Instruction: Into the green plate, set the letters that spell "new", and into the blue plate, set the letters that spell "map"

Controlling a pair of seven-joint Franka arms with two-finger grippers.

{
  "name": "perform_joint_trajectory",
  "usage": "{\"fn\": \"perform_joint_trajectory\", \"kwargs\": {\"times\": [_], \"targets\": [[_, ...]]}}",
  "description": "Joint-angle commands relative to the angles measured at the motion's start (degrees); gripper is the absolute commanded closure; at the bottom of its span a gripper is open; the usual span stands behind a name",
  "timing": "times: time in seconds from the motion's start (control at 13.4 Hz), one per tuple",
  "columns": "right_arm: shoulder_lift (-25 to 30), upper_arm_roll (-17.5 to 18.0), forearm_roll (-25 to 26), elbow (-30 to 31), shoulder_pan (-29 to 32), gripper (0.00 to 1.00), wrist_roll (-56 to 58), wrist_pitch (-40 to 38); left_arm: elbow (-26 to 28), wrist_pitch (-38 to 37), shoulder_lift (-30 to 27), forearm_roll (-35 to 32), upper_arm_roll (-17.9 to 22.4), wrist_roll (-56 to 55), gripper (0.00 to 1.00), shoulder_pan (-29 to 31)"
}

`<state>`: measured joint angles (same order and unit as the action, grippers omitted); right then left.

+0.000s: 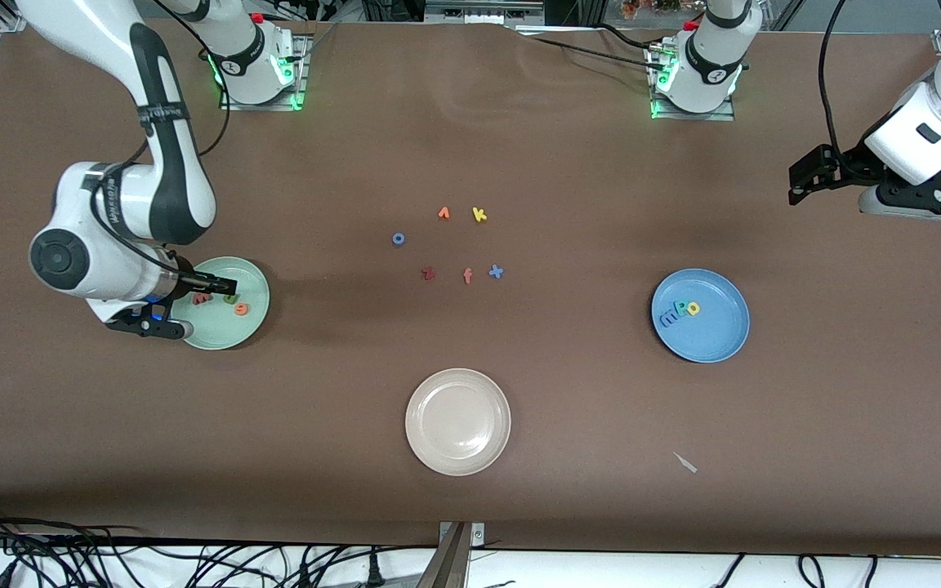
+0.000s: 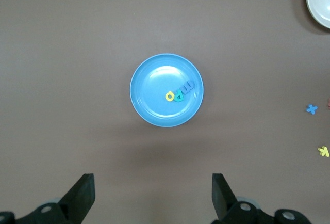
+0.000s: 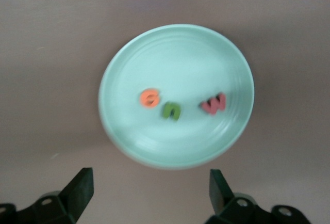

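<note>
On the green plate (image 3: 175, 46) lie three letters (image 3: 170, 111); both tools (image 3: 149, 195) (image 2: 153, 195) gape.

My 3 foam letters, the orange e (image 3: 150, 98), green n (image 3: 171, 111) and salmon-red w (image 3: 214, 103), lie flat in the pale green plate (image 3: 175, 43) at my right arm's end. The blue m (image 2: 187, 87), teal p (image 2: 178, 95) and yellow a (image 2: 169, 96) sit touching in the blue plate (image 2: 152, 79).

A robotics lab: bolted arm bases (image 1: 262, 69) on a brown table (image 1: 568, 408) (cables (image 1: 111, 559) trailing along its edge).
</note>
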<state>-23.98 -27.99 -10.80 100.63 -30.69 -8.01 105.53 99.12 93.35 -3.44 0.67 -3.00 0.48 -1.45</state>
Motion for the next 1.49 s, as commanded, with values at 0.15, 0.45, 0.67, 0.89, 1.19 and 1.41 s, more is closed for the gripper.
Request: {"fn": "perform_joint_trajectory", "kwargs": {"times": [0.15,0.45,0.67,0.89,1.19,1.41], "targets": [[0.7,0.0,0.1,-15.3,-1.6,0.00,-3.2,-19.3,-1.8,-2.0,0.6,1.0,-0.4,-0.2,0.00,0.2],[1.3,0.0,0.7,-23.7,-1.7,0.00,-1.1,-28.1,-3.0,-1.9,1.7,0.9,-0.4,-0.3,0.00,0.0],[2.6,0.0,0.7,-24.3,-2.7,0.00,-0.2,-27.5,-3.4,-1.9,2.1,0.9,-0.4,-0.1,0.00,0.0],[8.8,6.1,1.7,-20.0,3.3,0.00,-0.7,-20.7,-3.8,-1.9,2.4,0.8,-0.5,-0.1,0.00,-0.6],[23.3,20.0,11.2,-3.7,17.2,0.00,-0.1,-7.8,-4.5,-1.9,2.8,0.8,-0.3,-0.1,0.00,-0.3],[28.1,20.8,10.9,0.2,23.0,0.00,0.1,-7.7,-4.4,-1.9,2.8,0.8,-0.3,-0.1,0.00,-0.5]]}}
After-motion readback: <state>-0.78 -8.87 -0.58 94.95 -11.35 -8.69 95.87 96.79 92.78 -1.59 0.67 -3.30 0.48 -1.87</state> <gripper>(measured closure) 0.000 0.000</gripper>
